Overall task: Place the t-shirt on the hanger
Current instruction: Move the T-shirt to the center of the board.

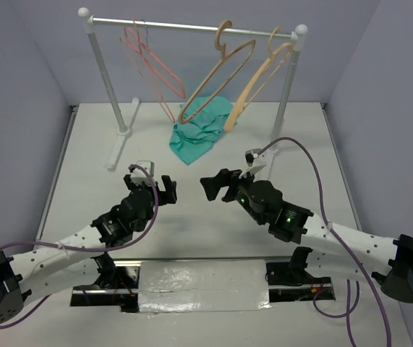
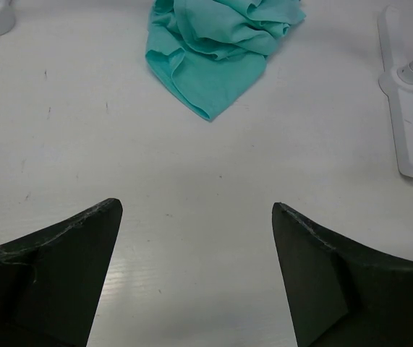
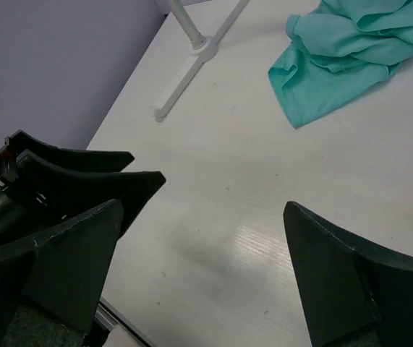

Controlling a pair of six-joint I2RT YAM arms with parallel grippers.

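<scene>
The teal-green t-shirt [image 1: 200,130] lies crumpled on the white table under the rack; it also shows in the left wrist view [image 2: 217,43] and the right wrist view [image 3: 351,50]. The pale cream hanger [image 1: 260,81] hangs tilted at the right end of the rail, its lower end above the shirt. My left gripper [image 1: 150,186] is open and empty, well above the table in front of the shirt [image 2: 197,210]. My right gripper [image 1: 220,186] is open and empty, facing the left gripper across a small gap [image 3: 202,206].
A darker tan hanger [image 1: 217,79] hangs left of the cream one, and thin pink hangers [image 1: 148,54] hang further left. The white rack's rail [image 1: 192,27] stands on two posts with flat feet [image 2: 401,108] [image 3: 192,65]. The left gripper's fingers [image 3: 83,173] show in the right wrist view.
</scene>
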